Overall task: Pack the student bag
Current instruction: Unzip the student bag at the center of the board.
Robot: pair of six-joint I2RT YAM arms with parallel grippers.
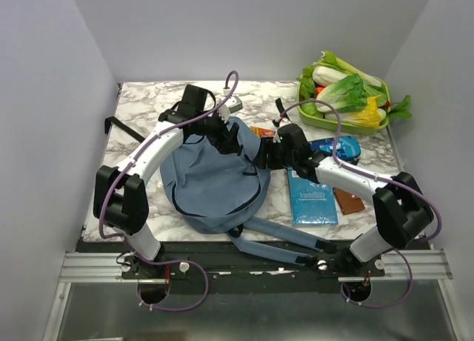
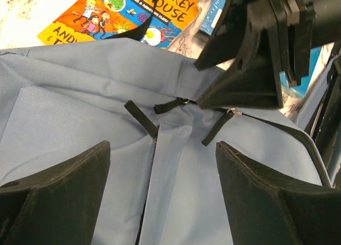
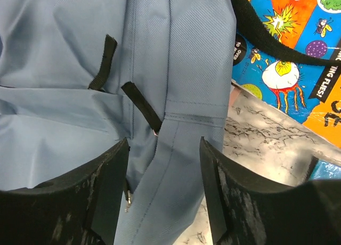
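The dusty-blue student bag lies flat mid-table, with its shoulder straps trailing toward the near edge. My left gripper is open over the bag's top end. In the left wrist view blue fabric and the black zipper pulls lie between and beyond its fingers. My right gripper is open at the bag's right top edge. In the right wrist view a fold of bag fabric lies between its fingers, with a zipper pull just ahead. The two grippers face each other closely.
A colourful children's book lies under the bag's top right edge. A teal notebook, a brown item and a blue pencil case lie to the right. A green tray of vegetables stands back right.
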